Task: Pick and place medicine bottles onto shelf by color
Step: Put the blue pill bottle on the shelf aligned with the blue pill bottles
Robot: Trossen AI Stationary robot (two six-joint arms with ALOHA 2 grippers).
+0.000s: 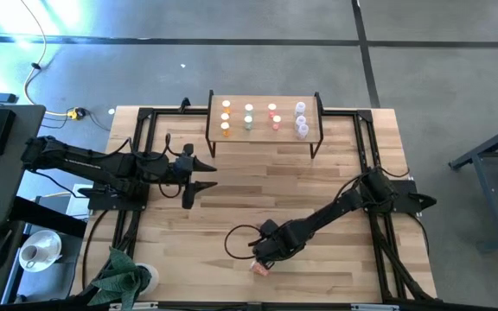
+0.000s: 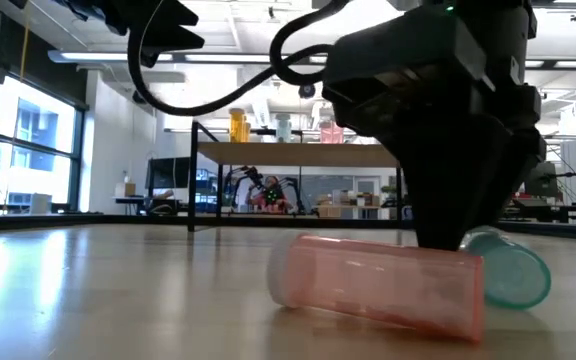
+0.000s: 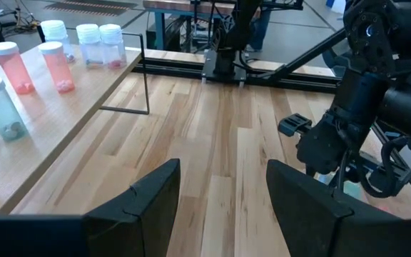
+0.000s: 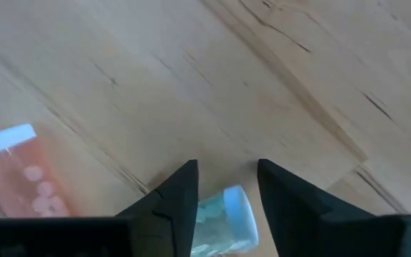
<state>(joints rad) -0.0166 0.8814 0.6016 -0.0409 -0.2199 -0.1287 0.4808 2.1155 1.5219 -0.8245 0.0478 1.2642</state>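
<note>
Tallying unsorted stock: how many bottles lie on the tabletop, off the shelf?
2: a pink bottle on its side near the front edge, a green bottle beside it at the right gripper. More may be hidden.

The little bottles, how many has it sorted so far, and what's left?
Ten bottles already stand on the shelf in colour columns: orange, green, pink, clear. The right gripper is down over a green bottle lying on the table, fingers either side of it. A pink bottle lies beside it, still to go. The left gripper waits, open.
</note>
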